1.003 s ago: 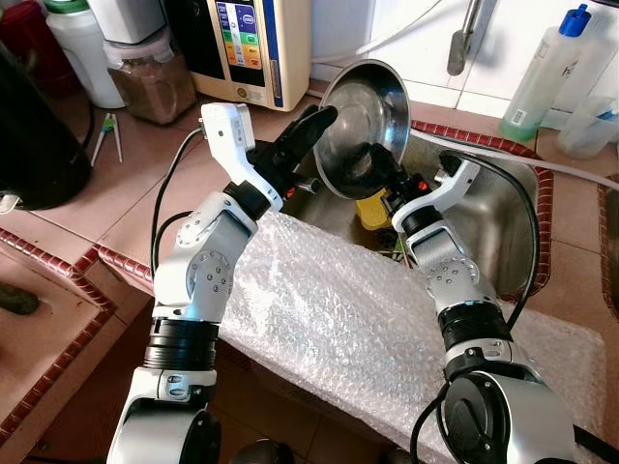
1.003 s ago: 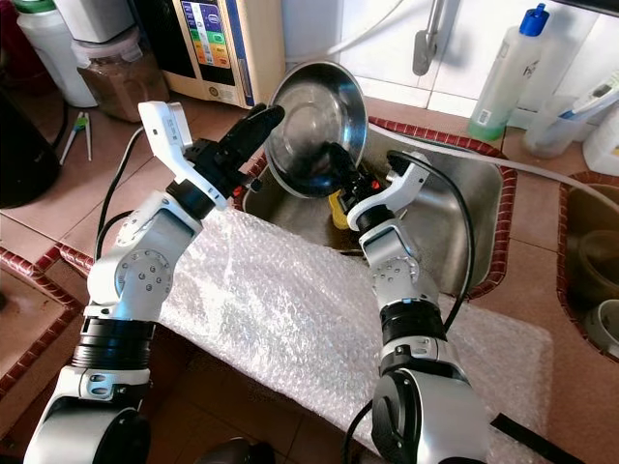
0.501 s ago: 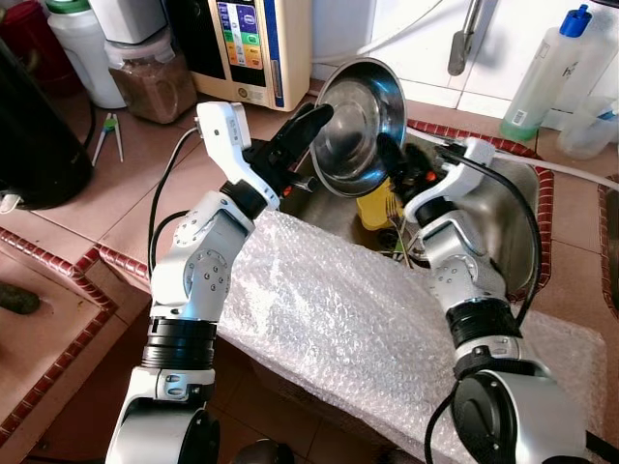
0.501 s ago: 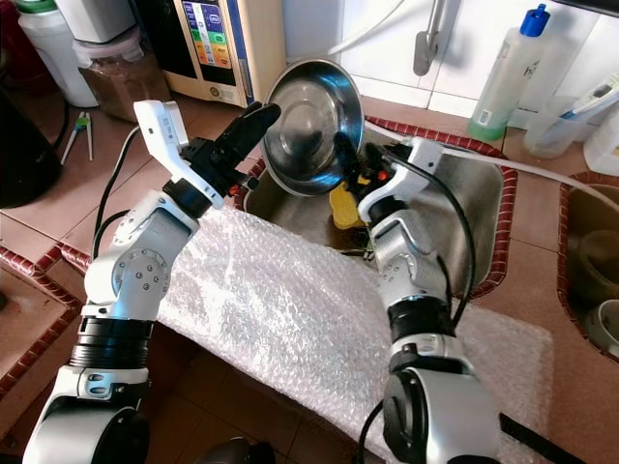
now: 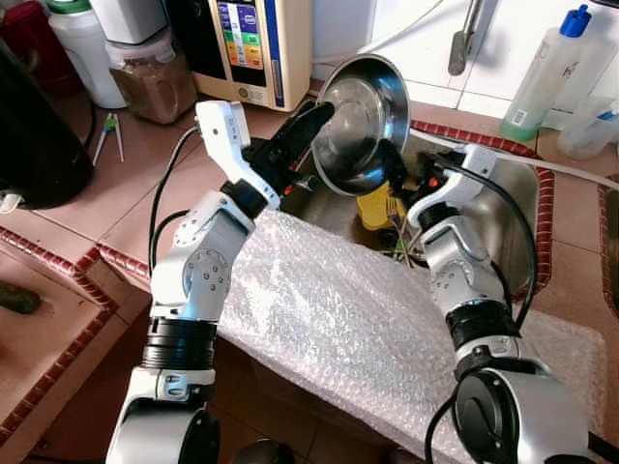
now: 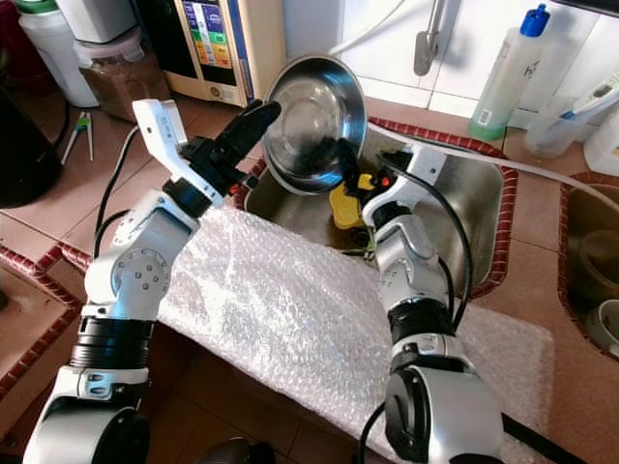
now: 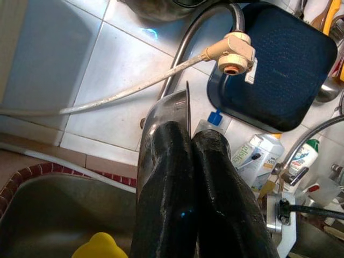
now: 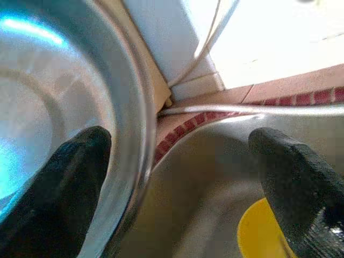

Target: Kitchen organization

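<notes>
A shiny steel bowl (image 5: 363, 116) is held up on edge over the left end of the sink (image 5: 488, 227), its inside facing me. My left gripper (image 5: 314, 118) is shut on the bowl's left rim (image 7: 187, 107), the two black fingers (image 7: 166, 177) pressed together on it. My right gripper (image 5: 392, 166) is at the bowl's lower right edge and stands open. In the right wrist view one finger (image 8: 59, 199) lies inside the bowl (image 8: 54, 80), the other finger (image 8: 301, 177) outside, with the rim between them. A yellow item (image 5: 372, 208) lies in the sink below.
Bubble wrap (image 5: 338, 319) covers the counter in front of the sink. A water appliance (image 5: 251, 48), a jar of brown powder (image 5: 155, 82) and a black kettle (image 5: 34, 135) stand at the back left. A faucet (image 5: 464, 39) and a blue-capped bottle (image 5: 542, 77) stand behind the sink.
My right arm has shifted to the right, its fingers sliding from the bowl's inside toward its lower right rim. The left gripper and the bowl have barely moved.
</notes>
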Controlling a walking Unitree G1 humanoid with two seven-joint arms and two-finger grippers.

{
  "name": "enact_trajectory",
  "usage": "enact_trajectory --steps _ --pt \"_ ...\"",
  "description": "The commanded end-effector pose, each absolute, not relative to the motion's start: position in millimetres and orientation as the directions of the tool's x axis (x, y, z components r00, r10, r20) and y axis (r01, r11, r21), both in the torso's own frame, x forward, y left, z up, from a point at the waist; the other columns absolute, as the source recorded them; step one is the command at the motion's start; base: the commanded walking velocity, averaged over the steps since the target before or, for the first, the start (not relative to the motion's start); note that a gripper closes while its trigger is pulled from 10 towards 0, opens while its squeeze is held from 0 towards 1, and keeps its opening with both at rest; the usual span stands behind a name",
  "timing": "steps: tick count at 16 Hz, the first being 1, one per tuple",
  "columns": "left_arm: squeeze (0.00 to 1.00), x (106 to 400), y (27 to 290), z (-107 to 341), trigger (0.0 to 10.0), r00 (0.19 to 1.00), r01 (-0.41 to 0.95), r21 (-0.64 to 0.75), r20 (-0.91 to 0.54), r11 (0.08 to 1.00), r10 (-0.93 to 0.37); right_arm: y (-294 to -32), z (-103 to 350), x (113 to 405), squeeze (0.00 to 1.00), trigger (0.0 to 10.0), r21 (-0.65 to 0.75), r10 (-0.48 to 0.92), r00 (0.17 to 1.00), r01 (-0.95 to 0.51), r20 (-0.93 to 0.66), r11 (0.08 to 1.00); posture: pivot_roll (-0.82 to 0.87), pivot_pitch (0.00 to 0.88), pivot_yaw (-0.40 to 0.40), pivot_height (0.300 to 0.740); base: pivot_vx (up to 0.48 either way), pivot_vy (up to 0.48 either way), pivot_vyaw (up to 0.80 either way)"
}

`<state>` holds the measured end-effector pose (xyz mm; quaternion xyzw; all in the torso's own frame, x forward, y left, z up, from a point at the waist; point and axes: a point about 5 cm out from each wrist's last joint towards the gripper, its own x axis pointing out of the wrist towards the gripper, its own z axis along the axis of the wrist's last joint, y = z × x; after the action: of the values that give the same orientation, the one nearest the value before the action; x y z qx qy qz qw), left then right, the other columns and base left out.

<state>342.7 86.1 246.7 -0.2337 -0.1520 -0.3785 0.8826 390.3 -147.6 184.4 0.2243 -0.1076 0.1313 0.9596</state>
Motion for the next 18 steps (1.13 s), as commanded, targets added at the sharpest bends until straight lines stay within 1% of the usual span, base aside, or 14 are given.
enact_trajectory --steps 1,6,8,9,14,15,18 --pt "0.00 340 86 256 0.0 0.638 0.761 -0.269 0.476 0.590 -0.605 -147 182 392 0.00 10.0 0.429 0.202 0.949 -0.292 0.244 0.855 0.01 0.097 0.050 0.740 0.000 0.000 0.00" --pt "0.00 337 82 259 0.0 0.614 0.782 -0.274 0.492 0.561 -0.616 -126 168 392 0.00 10.0 0.567 0.270 0.941 -0.339 0.206 0.750 0.01 0.093 0.051 0.740 0.000 0.000 0.00" --pt "0.00 335 81 261 0.0 0.604 0.792 -0.285 0.502 0.540 -0.620 -121 167 392 0.00 0.0 0.616 0.283 0.936 -0.352 0.210 0.705 0.01 0.092 0.050 0.740 0.000 0.000 0.00" --pt "0.00 334 80 261 0.0 0.602 0.794 -0.298 0.507 0.530 -0.617 -120 167 392 0.00 0.0 0.646 0.284 0.935 -0.353 0.214 0.677 0.01 0.091 0.049 0.740 0.000 0.000 0.00" --pt "0.00 333 82 259 0.0 0.602 0.794 -0.301 0.501 0.528 -0.622 -123 176 396 0.00 0.0 0.699 0.279 0.926 -0.375 0.254 0.609 0.01 0.090 0.046 0.740 0.000 0.000 0.00" --pt "0.00 333 82 259 0.0 0.602 0.795 -0.302 0.501 0.526 -0.621 -125 177 396 0.00 0.0 0.723 0.277 0.922 -0.384 0.270 0.574 0.01 0.092 0.045 0.740 0.000 0.000 0.00" --pt "0.00 333 81 259 0.0 0.603 0.795 -0.306 0.499 0.524 -0.623 -128 179 395 0.00 0.0 0.742 0.283 0.911 -0.410 0.300 0.531 0.01 0.095 0.046 0.740 0.000 0.000 0.00"
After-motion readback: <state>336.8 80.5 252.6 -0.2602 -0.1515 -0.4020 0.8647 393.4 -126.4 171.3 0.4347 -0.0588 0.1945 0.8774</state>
